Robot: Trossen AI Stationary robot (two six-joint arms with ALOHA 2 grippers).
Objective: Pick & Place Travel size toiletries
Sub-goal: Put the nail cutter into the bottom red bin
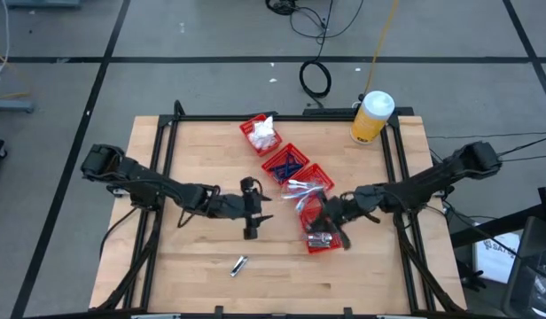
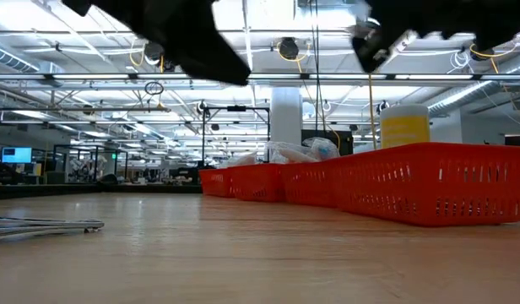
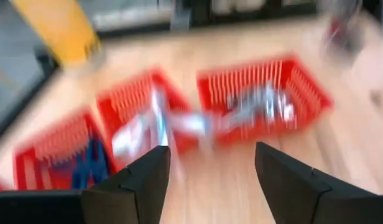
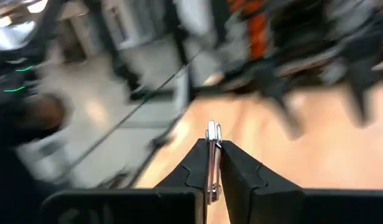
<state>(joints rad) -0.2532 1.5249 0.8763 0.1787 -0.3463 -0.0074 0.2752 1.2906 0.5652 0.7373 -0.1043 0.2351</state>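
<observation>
Four red bins run in a slanting row. The far bin (image 1: 260, 133) holds white packets, the second (image 1: 286, 164) dark blue pieces, the third (image 1: 308, 184) clear-wrapped sticks, and the nearest bin (image 1: 322, 237) silvery pieces. One silvery piece (image 1: 239, 264) (image 2: 40, 226) lies flat on the table toward the near edge. My right gripper (image 1: 329, 230) (image 4: 212, 152) hovers over the nearest bin, shut on a thin silvery piece. My left gripper (image 1: 264, 209) (image 3: 210, 168) is open and empty, left of the bins, pointing at them. My right gripper pinches a thin silvery piece (image 4: 212, 134) between its two fingers. The piece lies along the fingers, and its end sticks out a little past their tips. It is lifted clear of the table.
A tall yellow bottle with a white cap (image 1: 372, 117) (image 2: 403, 127) stands at the table's far right corner. A black frame rail (image 1: 282, 116) runs along the far edge and down both sides. Bare wood (image 1: 184, 257) lies left of the bins and toward the near edge.
</observation>
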